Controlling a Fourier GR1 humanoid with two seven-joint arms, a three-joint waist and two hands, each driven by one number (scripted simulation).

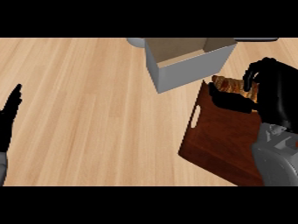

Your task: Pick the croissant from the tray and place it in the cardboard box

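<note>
Pale wooden worktop carries a tray beside the box. On the tray's far end, right hand fingers curl round the croissant; it looks light, soft and flaky, best held at the thick middle. Left hand rests with straight fingers, far from the tray.

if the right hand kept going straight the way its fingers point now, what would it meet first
Probably the golden-brown croissant on the dark wooden tray: the black right hand curls over it, fingers pointing left. Beyond it stands the open grey-sided cardboard box. Whether they already touch is unclear.

R hand curled round croissant on tray, beside cardboard box; L hand resting open
</note>
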